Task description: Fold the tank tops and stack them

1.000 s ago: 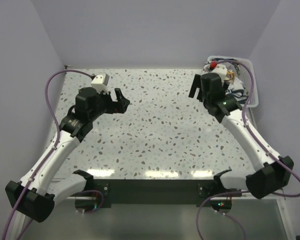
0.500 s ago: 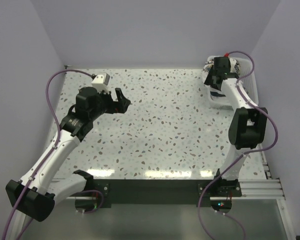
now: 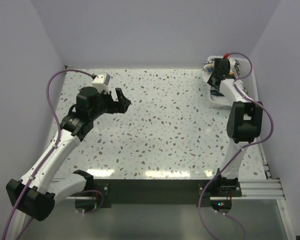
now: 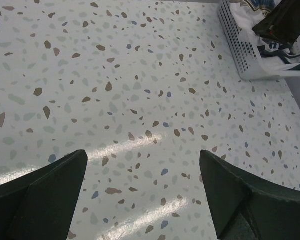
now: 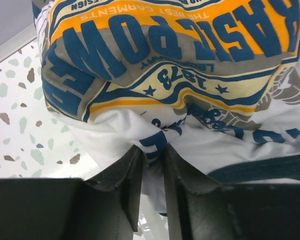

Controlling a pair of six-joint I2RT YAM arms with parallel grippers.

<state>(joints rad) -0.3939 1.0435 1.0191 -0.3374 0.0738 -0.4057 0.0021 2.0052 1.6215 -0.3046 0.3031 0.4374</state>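
Observation:
A white tank top (image 5: 165, 60) with blue and yellow chest print lies bunched in the white basket (image 3: 221, 103) at the far right corner. My right gripper (image 5: 152, 150) reaches down into that basket, its jaws pinched on a fold of the white cloth just below the print. In the top view the right gripper (image 3: 217, 75) is over the basket's left part. My left gripper (image 3: 121, 100) hovers over the left half of the table, open and holding nothing. The left wrist view shows its fingers (image 4: 55, 185) wide apart above bare tabletop, with the tank top (image 4: 282, 47) far off.
The speckled table (image 3: 160, 125) stretches between the arms. The perforated basket wall (image 4: 237, 45) stands at the far right, close to the side wall. A purple cable (image 3: 52, 85) loops beside the left arm.
My right arm reached down into the basket, and its jaws closed on the white tank top. The left arm has not moved.

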